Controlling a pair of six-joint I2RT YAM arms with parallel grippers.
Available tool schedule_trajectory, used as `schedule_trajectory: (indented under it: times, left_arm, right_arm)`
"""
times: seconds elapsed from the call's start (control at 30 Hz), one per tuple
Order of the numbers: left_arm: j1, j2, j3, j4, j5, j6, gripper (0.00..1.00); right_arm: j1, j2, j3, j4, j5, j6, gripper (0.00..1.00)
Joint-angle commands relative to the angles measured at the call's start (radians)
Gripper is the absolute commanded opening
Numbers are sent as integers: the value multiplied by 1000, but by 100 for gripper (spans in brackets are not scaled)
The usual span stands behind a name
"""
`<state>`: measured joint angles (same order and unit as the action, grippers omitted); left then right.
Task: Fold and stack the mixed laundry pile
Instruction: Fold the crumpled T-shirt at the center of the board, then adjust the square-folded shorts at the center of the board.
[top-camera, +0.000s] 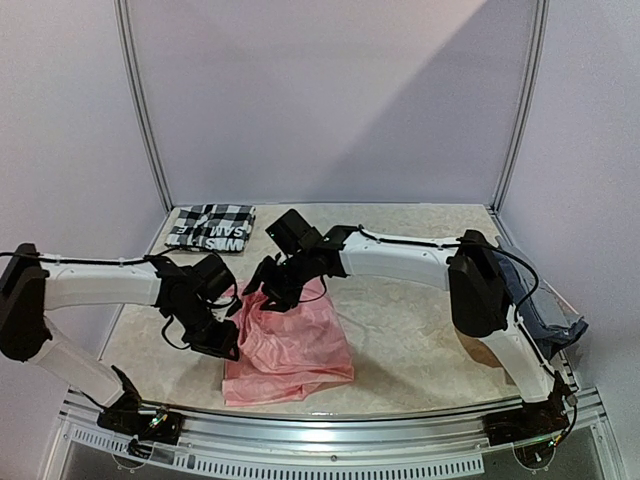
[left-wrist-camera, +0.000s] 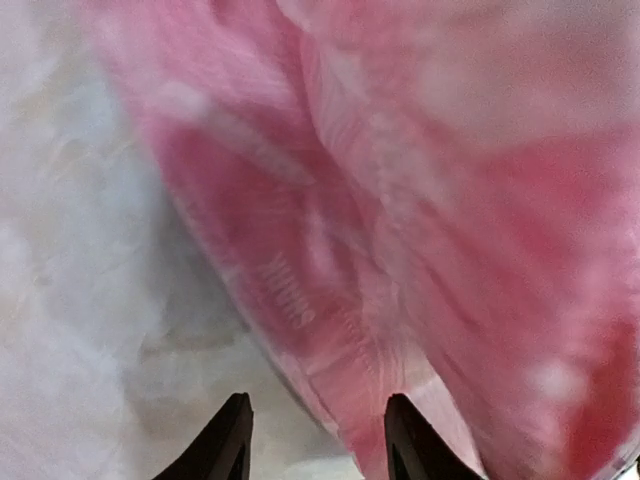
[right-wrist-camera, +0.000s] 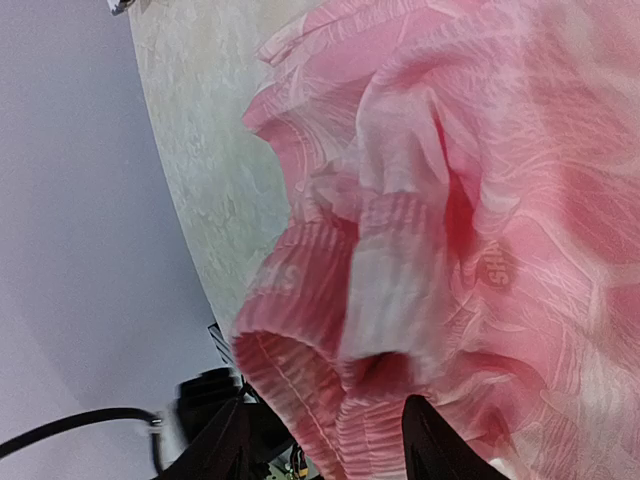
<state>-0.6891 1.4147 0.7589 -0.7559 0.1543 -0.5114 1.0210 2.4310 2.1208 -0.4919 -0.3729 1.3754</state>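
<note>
Pink garment (top-camera: 288, 348) sits right under both pincers, spread on the table (top-camera: 420, 340) with its top end rumpled up. Left pincer (left-wrist-camera: 318, 402) is at the cloth's left edge: fingers are apart, bare table shows in the gap, and the pink hem runs across just ahead of the tips, so it looks released to me. That view is blurry though. Right pincer (right-wrist-camera: 323, 403) is over the bunched top end, also with fingers spread. A ribbed fold of the pink stuff sits in the gap and just in front of it, but neither finger is pressing on it as far as I can see. Checked shirt (top-camera: 210, 228) is already folded flat, well apart from the left pincer, out past it toward the back wall.
</note>
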Motion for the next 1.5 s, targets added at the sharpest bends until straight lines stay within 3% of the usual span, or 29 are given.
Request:
schedule_trajectory:
  times: [0.0, 0.13, 0.27, 0.53, 0.73, 0.97, 1.23, 1.47]
  left_arm:
    - [33, -169, 45, -181, -142, -124, 46]
    - [60, -377, 71, -251, -242, -213, 48]
    - [64, -435, 121, -209, -236, -122, 48]
    - [64, -161, 288, -113, -105, 115, 46]
    - [64, 88, 425, -85, -23, 221, 44]
    - [89, 312, 492, -95, -20, 294, 42]
    - [150, 382, 503, -91, -15, 311, 41]
    - [194, 372, 418, -68, 6, 312, 41]
  right_arm:
    - [1, -39, -29, 23, -22, -45, 54]
    - [-4, -63, -35, 36, -41, -87, 60]
    - [-10, -91, -33, 6, -31, -140, 65]
    - [-7, -215, -84, -204, 54, -358, 62]
    - [42, -310, -270, -191, 49, -431, 52]
    - [85, -289, -339, -149, -22, -486, 46]
    - [94, -232, -426, -53, -45, -475, 44]
    - [96, -199, -506, -25, -41, -448, 42]
